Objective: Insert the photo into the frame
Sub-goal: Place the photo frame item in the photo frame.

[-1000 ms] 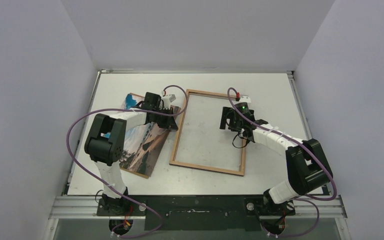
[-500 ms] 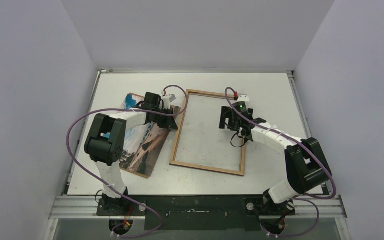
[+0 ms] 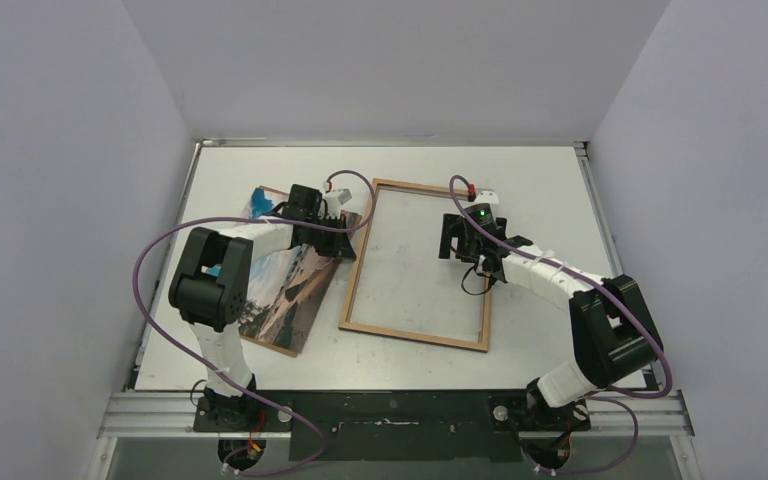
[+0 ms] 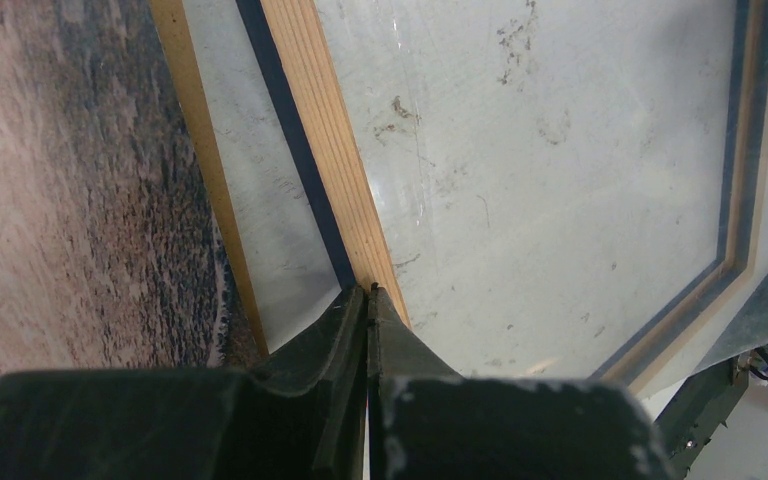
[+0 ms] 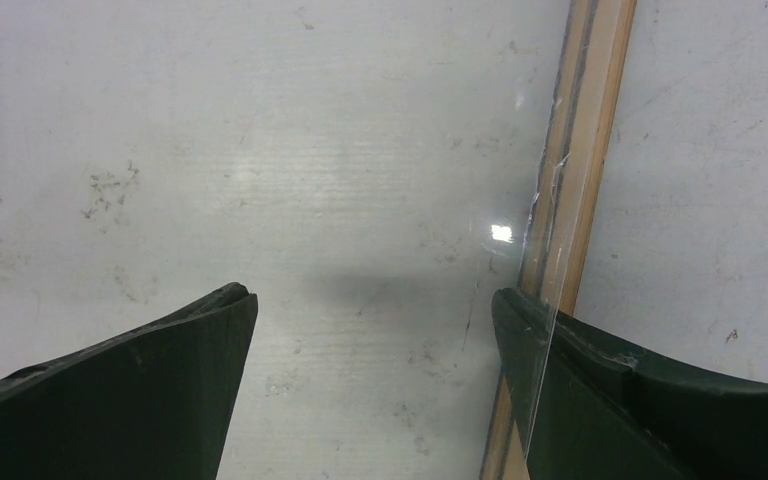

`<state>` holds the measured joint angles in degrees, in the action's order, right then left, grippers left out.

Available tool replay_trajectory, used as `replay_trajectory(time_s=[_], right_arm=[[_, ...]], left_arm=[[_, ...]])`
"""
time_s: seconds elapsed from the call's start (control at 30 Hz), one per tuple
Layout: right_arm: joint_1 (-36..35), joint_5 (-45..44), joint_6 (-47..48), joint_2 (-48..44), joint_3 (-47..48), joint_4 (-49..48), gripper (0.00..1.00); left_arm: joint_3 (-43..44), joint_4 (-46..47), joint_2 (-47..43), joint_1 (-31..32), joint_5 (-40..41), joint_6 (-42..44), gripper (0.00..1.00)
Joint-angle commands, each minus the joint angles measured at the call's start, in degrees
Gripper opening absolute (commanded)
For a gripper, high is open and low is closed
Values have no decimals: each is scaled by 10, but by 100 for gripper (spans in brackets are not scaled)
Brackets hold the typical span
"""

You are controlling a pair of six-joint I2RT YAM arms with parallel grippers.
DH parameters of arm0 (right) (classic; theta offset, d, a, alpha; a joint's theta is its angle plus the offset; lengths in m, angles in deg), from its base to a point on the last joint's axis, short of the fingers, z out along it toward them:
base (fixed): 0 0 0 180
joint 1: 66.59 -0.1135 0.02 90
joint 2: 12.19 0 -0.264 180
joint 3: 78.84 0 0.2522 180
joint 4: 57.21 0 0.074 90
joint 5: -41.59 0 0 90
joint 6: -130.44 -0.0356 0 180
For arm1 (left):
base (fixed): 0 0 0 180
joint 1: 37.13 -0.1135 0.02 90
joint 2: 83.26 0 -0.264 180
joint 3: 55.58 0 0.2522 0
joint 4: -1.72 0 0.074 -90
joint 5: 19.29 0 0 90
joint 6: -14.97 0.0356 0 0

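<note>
The frame (image 3: 415,336), thin and wood-brown, lies flat mid-table. The photo (image 3: 285,290) lies picture-up to its left on a brown board, partly under my left arm. My left gripper (image 3: 346,222) is shut with nothing between its jaws. Its tips (image 4: 368,292) rest at the frame's left rail (image 4: 325,150), with the photo's sandy part (image 4: 60,180) beside it. My right gripper (image 3: 452,238) hangs open over the inside of the frame. In the right wrist view this gripper (image 5: 372,300) holds nothing, and its right finger (image 5: 610,400) is over the frame's right rail (image 5: 572,190). A thin clear edge crosses that finger.
The brown backing board (image 3: 272,346) shows under the photo's near edge, its tan edge (image 4: 205,170) close to the frame. Purple cables loop off both arms. Grey walls close in the table on three sides.
The right gripper has stayed in place over the frame. The left arm, the photo and the frame have not moved.
</note>
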<state>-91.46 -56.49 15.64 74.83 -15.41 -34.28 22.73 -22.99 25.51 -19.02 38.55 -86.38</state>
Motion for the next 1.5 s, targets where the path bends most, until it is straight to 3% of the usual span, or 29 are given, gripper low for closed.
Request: replay_trajectory(time_s=[0.0,1.47], right_arm=[[-1,5,11,-4,21,-4,90],[64,57,26,-17,25,5,90]], left_arm=[[4,-17,7,-2,-13,5,0],[11,-22,11,-3,-13,4,0]])
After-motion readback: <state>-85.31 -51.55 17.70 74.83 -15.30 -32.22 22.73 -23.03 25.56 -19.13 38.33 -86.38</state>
